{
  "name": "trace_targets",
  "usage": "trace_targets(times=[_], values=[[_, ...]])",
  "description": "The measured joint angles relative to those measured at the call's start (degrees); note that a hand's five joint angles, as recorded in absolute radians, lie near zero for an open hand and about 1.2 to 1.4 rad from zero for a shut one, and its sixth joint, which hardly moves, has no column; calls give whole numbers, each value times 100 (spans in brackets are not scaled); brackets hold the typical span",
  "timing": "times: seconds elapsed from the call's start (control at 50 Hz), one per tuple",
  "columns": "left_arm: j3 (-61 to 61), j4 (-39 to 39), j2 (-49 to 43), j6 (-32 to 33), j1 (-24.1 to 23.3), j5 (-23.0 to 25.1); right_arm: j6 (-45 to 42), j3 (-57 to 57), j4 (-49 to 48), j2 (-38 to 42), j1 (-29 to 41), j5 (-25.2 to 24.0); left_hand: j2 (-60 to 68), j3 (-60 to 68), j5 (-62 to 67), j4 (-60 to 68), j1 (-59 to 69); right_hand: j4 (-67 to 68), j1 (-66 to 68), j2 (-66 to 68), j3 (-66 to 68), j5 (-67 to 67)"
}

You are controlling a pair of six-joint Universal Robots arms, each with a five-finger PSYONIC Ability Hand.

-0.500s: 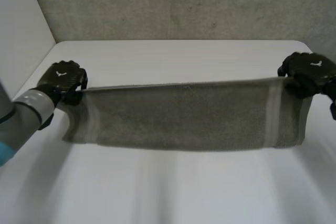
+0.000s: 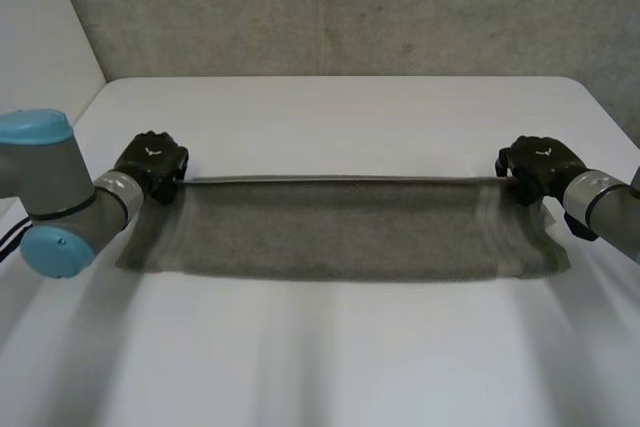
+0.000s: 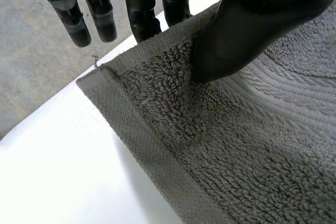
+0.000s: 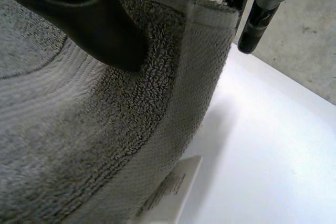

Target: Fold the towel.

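White table (image 2: 350, 367), grey wall behind its far edge.

Grey towel (image 2: 340, 232): spread lengthwise across the middle of the table, between the two hands. Its far long edge runs as a taut straight line from hand to hand. The rest of the cloth falls toward the near side. The near edge rests on the table.

Left arm (image 2: 60, 197) and right arm (image 2: 610, 209) come in from either side of the table.

Left hand (image 2: 150, 165): at the towel's far left corner. In the left wrist view the thumb (image 3: 247, 24) presses into the terry pile just inside the hem, with fingers (image 3: 142, 9) behind the cloth edge; corner pinched.

Right hand (image 2: 535, 167): at the far right corner. In the right wrist view the thumb (image 4: 89, 19) bears on the pile beside the woven border, fingers (image 4: 257, 19) behind the edge; corner pinched.

White label (image 4: 168, 192) at the towel's side hem below the right hand; print too small to read.
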Motion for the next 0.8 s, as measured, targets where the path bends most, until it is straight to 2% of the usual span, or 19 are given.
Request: trace_targets(times=[0.14, 0.2, 0.22, 0.24, 0.26, 0.32, 0.36, 0.4, 0.44, 0.62, 0.8], values=[[118, 25, -149, 139, -32, 19, -5, -77, -32, 111, 9, 190, 0, 0, 0, 0, 0, 0, 0, 0, 0, 0], [118, 47, -149, 166, -37, 29, -5, -49, -35, 61, 13, 223, -234, 0, -206, 0, -177, 0, -1361, -1425, 0, -1422], [108, 54, -138, 170, -43, 27, -4, -24, -34, 20, 20, 230, -1080, 0, -936, 0, -860, 0, -1911, -1962, 0, -1979], [87, 60, -113, 172, -51, 22, -2, 4, -35, -33, 26, 234, -2292, 0, -2261, 0, -2043, 0, -2647, -2655, 0, -2665], [79, 62, -102, 173, -56, 19, -1, 25, -33, -69, 29, 236, -2662, 0, -2637, 0, -2413, 0, -2972, -2906, 0, -3009], [-24, 76, 26, 160, -99, -24, 4, 151, -30, -279, 40, 236, -5752, 0, -5759, 0, -5333, 0, -4567, -4539, 0, -4856], [-125, 95, 129, 150, -119, -63, 8, 263, -31, -456, 42, 232, -6196, 0, -6289, 0, -5736, 0, -5276, -5273, 0, -5791], [-258, 128, 252, 142, -133, -99, 12, 414, -29, -666, 41, 221, -6250, 0, -6344, 0, -5794, 0, -5861, -5943, 0, -6338], [-468, 191, 444, 134, -138, -137, 10, 641, -28, -962, 38, 210, -6250, 0, -6344, 0, -5794, 0, -6068, -6205, 0, -6343], [-1658, 379, 1640, 104, -89, -154, -111, 2021, -35, -2210, -3, 157, -6253, 0, -6344, 0, -5795, 0, -6081, -6209, 0, -6343], [-2980, 558, 2796, 14, -83, -111, -823, 3325, -319, -2724, -175, 113, -6259, 0, -6345, 0, -5795, 0, -6069, -6206, 0, -6326]])
